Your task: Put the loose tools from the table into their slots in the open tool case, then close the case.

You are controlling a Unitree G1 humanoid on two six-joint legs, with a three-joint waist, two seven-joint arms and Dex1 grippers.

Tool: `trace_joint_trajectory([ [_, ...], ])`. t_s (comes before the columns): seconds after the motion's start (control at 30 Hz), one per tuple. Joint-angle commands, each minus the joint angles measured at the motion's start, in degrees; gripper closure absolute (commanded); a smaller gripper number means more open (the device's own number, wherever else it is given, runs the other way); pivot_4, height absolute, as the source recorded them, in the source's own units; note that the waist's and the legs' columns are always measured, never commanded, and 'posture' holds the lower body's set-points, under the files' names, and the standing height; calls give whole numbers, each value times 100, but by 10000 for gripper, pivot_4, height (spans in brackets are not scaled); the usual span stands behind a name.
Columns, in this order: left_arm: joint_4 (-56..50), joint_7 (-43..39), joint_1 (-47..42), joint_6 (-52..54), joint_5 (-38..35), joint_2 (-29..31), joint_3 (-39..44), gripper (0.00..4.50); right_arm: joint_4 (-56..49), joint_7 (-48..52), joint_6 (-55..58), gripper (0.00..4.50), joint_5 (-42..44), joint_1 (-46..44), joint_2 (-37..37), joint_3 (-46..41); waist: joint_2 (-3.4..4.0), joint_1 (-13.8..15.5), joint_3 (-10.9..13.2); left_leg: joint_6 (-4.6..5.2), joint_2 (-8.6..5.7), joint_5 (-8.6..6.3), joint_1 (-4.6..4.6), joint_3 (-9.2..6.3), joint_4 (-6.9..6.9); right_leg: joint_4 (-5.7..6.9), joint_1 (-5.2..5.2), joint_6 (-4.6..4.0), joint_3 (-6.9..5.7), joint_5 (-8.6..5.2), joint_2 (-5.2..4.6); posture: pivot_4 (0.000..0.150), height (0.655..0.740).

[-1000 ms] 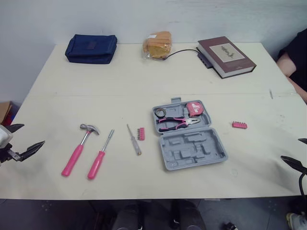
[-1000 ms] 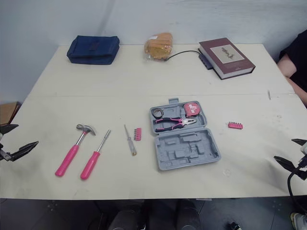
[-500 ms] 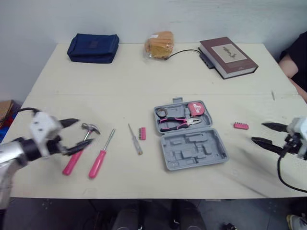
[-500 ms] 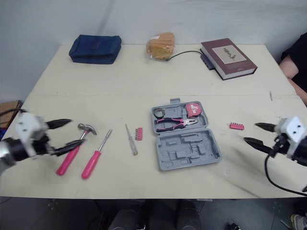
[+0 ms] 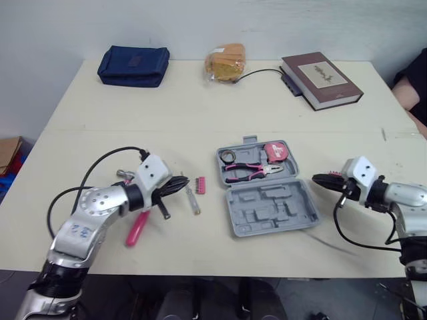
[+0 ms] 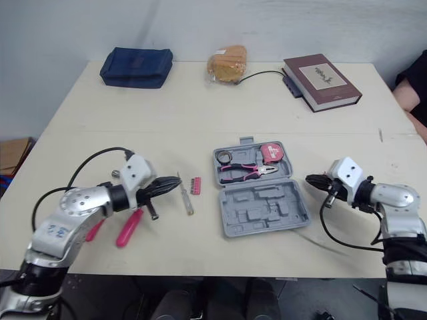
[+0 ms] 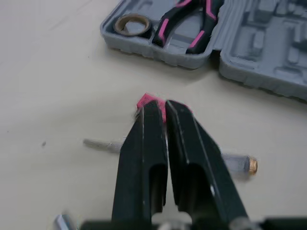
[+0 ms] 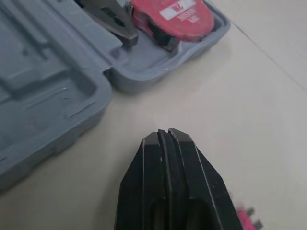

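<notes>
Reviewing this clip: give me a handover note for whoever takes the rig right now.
Left gripper: shut, empty, above the small screwdriver and a pink bit holder.
Right gripper: shut, empty, right of the open tool case, over a second bit holder.
In the case: pliers, tape measure.
Loose: hammer, pink-handled screwdriver, both left of the case.
Left: slot all five loose items, close the case.

No text reads clearly. The white label on the round red tape measure (image 8: 175,14), which sits in the open grey plastic tool case (image 8: 48,72), has dark print, maybe "3M", but that is uncertain. The dark red hardcover book (image 5: 322,80) has a pale cover panel, its print too small to read.
</notes>
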Motion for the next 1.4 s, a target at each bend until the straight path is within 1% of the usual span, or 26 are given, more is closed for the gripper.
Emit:
trace_joint_trajectory([
  [0.03,112,98,-138,106,183,-249,-314,44724,96,-184,-145,45000,-168,-177,61,94,0,1,0,1,0,0,-1,0,0,0,0,0,2,1,0,1500,7400],
  [0.2,369,111,-343,205,414,-554,-673,44724,21,-145,-113,45000,-180,-255,180,197,0,9,0,2,1,1,-18,-15,5,-6,-3,0,2,1,0,1500,7400],
  [0.4,795,263,-659,239,542,-998,-740,44724,-245,-180,73,45000,-154,-228,264,259,0,8,0,6,0,4,-33,-26,15,-11,-3,1,-2,7,0,1500,7400],
  [0.63,1510,321,-1081,282,914,-1263,-992,44724,-539,-221,281,45000,-131,-109,277,297,0,3,0,7,-1,4,-34,-26,14,-14,-4,2,-10,7,2,1500,7400],
  [0.8,1629,228,-1146,370,916,-1433,-1012,44724,-712,-247,398,45000,-118,-32,266,287,0,9,0,9,-2,5,-38,-27,14,-18,-4,6,-11,10,1,1500,7400],
  [0.93,1763,147,-1285,246,903,-1604,-999,44724,-854,-217,481,45000,-106,63,237,290,0,16,0,10,-2,6,-38,-27,17,-17,-4,6,-10,12,1,1500,7400],
  [1.07,1750,-119,-1338,100,968,-1537,-1136,44724,-1030,-98,568,45000,-30,170,199,283,0,16,0,10,-2,6,-41,-28,17,-18,-4,5,-11,12,1,1500,7400],
  [1.23,1411,-635,-1221,56,964,-1194,-1276,44724,-1439,135,791,45000,141,449,55,261,0,18,0,10,-2,6,-43,-29,16,-23,-4,6,-12,13,1,1500,7400],
  [1.4,1117,-921,-1033,-160,1035,-908,-1372,44724,-2250,380,1226,45000,462,1056,-260,92,0,57,0,10,-2,5,-45,-32,16,-24,-4,6,-10,13,0,1500,7400],
])
